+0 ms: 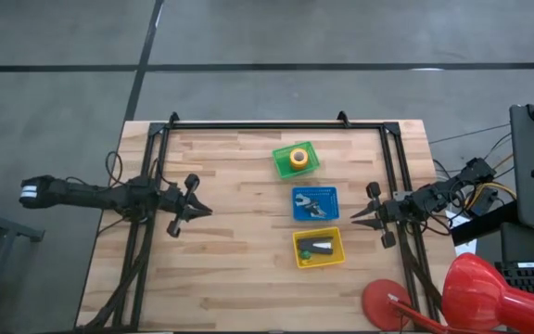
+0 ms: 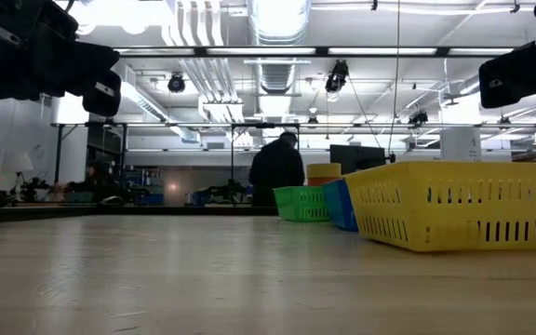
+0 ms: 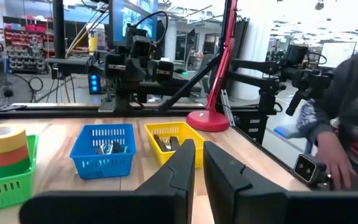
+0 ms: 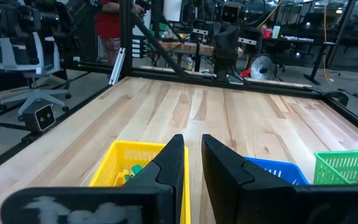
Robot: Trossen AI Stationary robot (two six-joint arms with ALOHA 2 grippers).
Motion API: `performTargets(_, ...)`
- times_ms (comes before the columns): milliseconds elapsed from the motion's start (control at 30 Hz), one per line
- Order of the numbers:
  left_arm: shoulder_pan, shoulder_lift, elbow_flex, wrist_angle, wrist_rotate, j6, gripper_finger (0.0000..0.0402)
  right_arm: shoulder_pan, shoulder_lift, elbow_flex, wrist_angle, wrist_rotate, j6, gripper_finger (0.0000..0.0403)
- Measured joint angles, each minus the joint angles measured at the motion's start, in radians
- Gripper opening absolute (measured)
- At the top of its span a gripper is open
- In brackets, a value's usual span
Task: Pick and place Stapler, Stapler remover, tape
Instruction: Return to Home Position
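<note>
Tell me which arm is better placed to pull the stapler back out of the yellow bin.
Right, probably. The right gripper is close to the yellow bin holding the stapler; the left gripper is much farther off.

The left hand, closed to a narrow slit, points at the right hand. The right hand mirrors it, well apart.
</note>
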Motion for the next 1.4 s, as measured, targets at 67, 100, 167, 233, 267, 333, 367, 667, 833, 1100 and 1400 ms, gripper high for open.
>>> performTargets(67,0.000,0.000,0.000,0.000,0.000,0.000,0.0037,0.000,0.000,0.000,0.000,0.000,-0.002,0.0052)
performTargets(100,0.000,0.000,0.000,0.000,0.000,0.000,0.0037,0.000,0.000,0.000,0.000,0.000,-0.002,0.0052)
performTargets(167,0.000,0.000,0.000,0.000,0.000,0.000,0.0035,0.000,0.000,0.000,0.000,0.000,0.000,0.0052)
performTargets(233,0.000,0.000,0.000,0.000,0.000,0.000,0.0033,0.000,0.000,0.000,0.000,0.000,-0.002,0.0052)
performTargets(267,0.000,0.000,0.000,0.000,0.000,0.000,0.0032,0.000,0.000,0.000,0.000,0.000,-0.002,0.0052)
performTargets(333,0.000,0.000,0.000,0.000,0.000,0.000,0.0032,0.000,0.000,0.000,0.000,0.000,0.000,0.0052)
performTargets(367,0.000,0.000,0.000,0.000,0.000,0.000,0.0032,0.000,0.000,0.000,0.000,0.000,0.000,0.0052)
performTargets(667,0.000,0.000,0.000,0.000,0.000,0.000,0.0034,0.000,0.000,0.000,0.000,0.000,0.000,0.0052)
performTargets(833,0.000,0.000,0.000,0.000,0.000,0.000,0.0032,0.000,0.000,0.000,0.000,0.000,0.000,0.0052)
performTargets(1100,0.000,0.000,0.000,0.000,0.000,0.000,0.0035,0.000,0.000,0.000,0.000,0.000,0.000,0.0052)
performTargets(1400,0.000,0.000,0.000,0.000,0.000,0.000,0.0035,0.000,0.000,0.000,0.000,0.000,-0.001,0.0052)
